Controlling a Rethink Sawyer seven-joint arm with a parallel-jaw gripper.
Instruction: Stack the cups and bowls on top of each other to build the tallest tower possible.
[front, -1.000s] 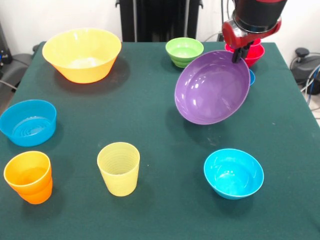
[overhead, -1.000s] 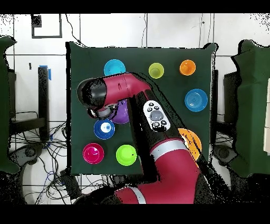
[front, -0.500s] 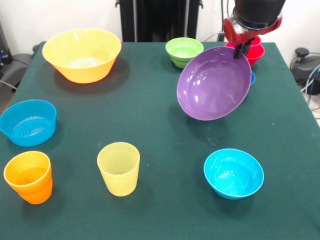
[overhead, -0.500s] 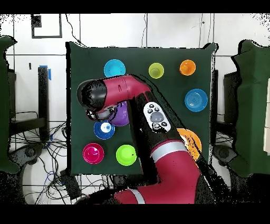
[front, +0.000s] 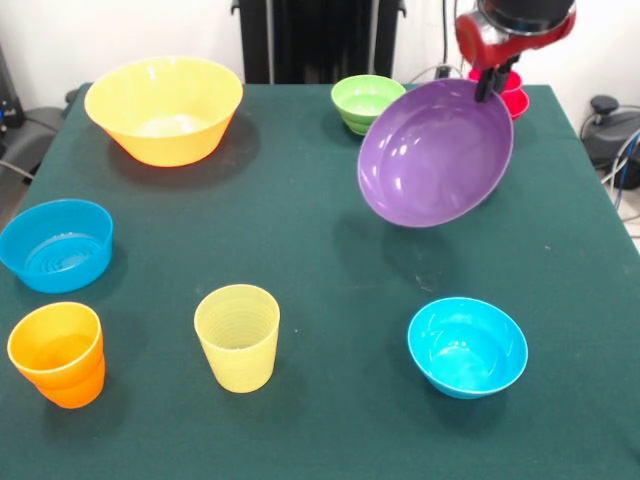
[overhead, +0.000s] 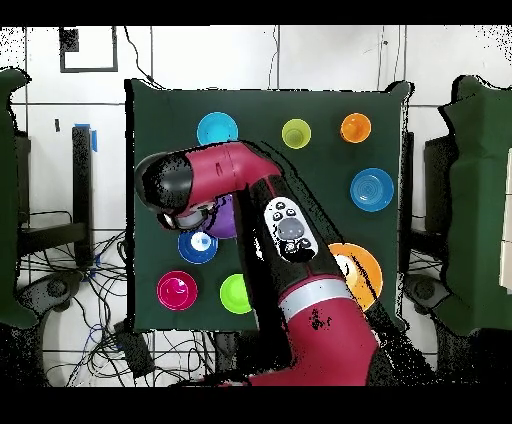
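Observation:
My gripper (front: 489, 88) is shut on the far rim of the wide purple bowl (front: 437, 152), which hangs tilted above the table with its hollow facing the front. From overhead the purple bowl (overhead: 226, 214) peeks out beside the arm. The red tower (front: 514, 99) stands just behind the gripper, mostly hidden; overhead it is the red bowl (overhead: 177, 290). The dark blue bowl (overhead: 198, 245) lies under the arm. On the near side stand the pale yellow cup (front: 237, 336), the orange cup (front: 58, 353) and the cyan bowl (front: 467, 346).
The large yellow-orange bowl (front: 164, 108) sits far left, the lime green bowl (front: 368, 102) at the far middle, and the light blue straight-sided bowl (front: 55, 243) by the left edge. Cables and dark equipment surround the table.
The gripper has risen with the purple bowl, carrying it higher and slightly right in the front view. The other cups and bowls have not moved.

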